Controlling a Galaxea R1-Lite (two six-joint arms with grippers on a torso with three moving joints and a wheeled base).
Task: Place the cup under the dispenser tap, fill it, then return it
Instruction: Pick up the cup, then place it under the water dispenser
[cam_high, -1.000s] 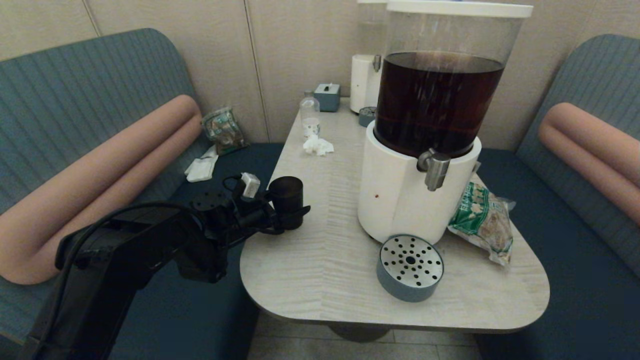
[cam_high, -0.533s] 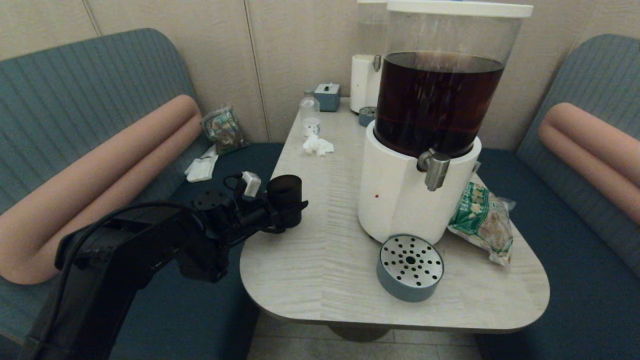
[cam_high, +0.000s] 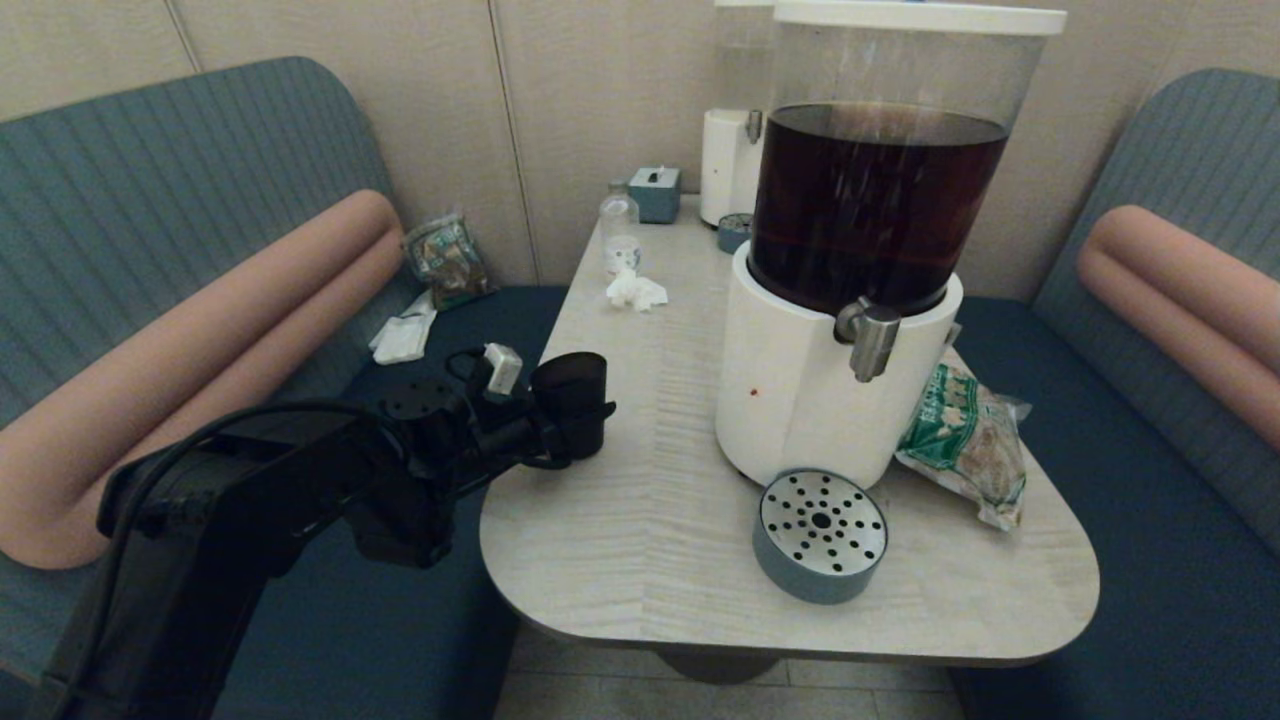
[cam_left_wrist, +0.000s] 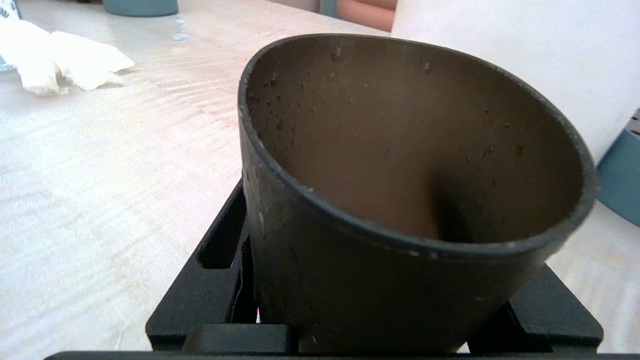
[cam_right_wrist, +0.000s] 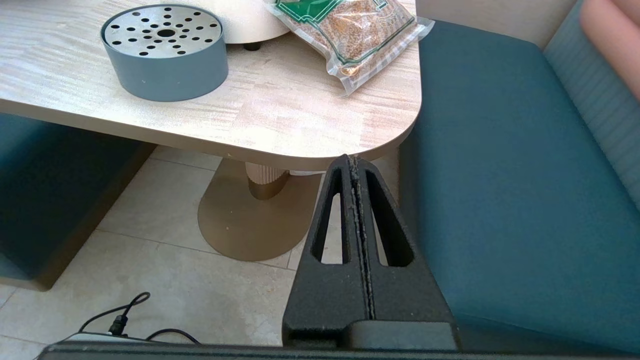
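The cup (cam_high: 572, 398), a dark tumbler, is at the table's left edge with my left gripper (cam_high: 585, 420) shut on its lower body. In the left wrist view the cup (cam_left_wrist: 400, 200) fills the frame, tilted, with droplets on its inner wall and no liquid showing; black fingers (cam_left_wrist: 215, 280) flank its base. The steel dispenser tap (cam_high: 870, 340) juts from the white base (cam_high: 790, 400) under the tank of dark brown drink, well right of the cup. My right gripper (cam_right_wrist: 354, 162) is shut and empty, low beside the table's near right corner.
A round grey drip tray (cam_high: 820, 535) with a perforated steel top lies in front of the base, under the tap. A green snack bag (cam_high: 965, 440) lies right of the base. Far back stand a clear bottle (cam_high: 619, 232), crumpled tissue (cam_high: 634, 290) and a second dispenser (cam_high: 728, 160).
The cup in the left gripper has tipped slightly and shifted a little, staying at the table's left edge. The left arm has drifted slightly left. Nothing else has moved.
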